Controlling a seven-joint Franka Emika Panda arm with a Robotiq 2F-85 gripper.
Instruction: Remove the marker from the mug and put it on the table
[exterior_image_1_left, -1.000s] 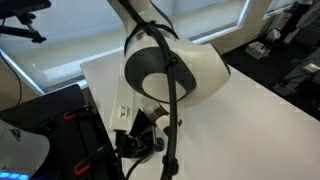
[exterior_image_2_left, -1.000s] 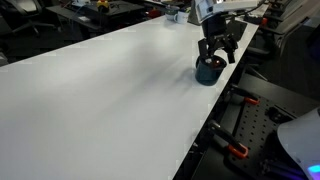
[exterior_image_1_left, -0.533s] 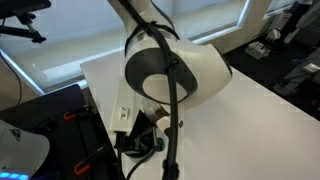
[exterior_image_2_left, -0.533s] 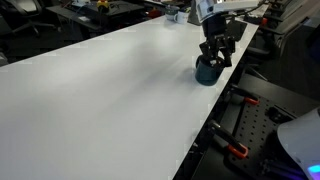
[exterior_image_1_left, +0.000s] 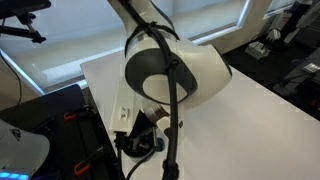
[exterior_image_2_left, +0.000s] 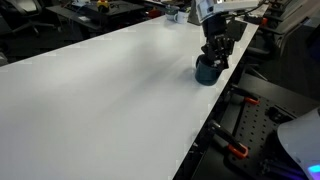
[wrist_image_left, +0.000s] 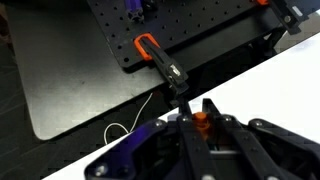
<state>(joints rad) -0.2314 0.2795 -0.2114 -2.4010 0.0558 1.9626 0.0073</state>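
The dark mug (exterior_image_2_left: 208, 71) stands on the white table (exterior_image_2_left: 100, 90) close to its edge. My gripper (exterior_image_2_left: 216, 48) leans over the mug with its fingers reaching into the mouth. In the wrist view the gripper (wrist_image_left: 197, 108) is shut on the marker (wrist_image_left: 201, 122), whose orange-red end shows between the two dark fingers. The marker's body and most of the mug are hidden below the fingers. In an exterior view the arm's big white joint (exterior_image_1_left: 175, 70) shows above the mug and the gripper.
The table edge (wrist_image_left: 250, 75) runs right beside the mug. Beyond it lie a black pegboard (wrist_image_left: 190, 30) with an orange-handled clamp (wrist_image_left: 150, 48), a thin white cable (wrist_image_left: 125, 125), and more clamps (exterior_image_2_left: 236, 150) below the edge. Open tabletop stretches away from the mug.
The fingers have come together from open onto the marker's orange-red end. The arm and the mug stay where they were.
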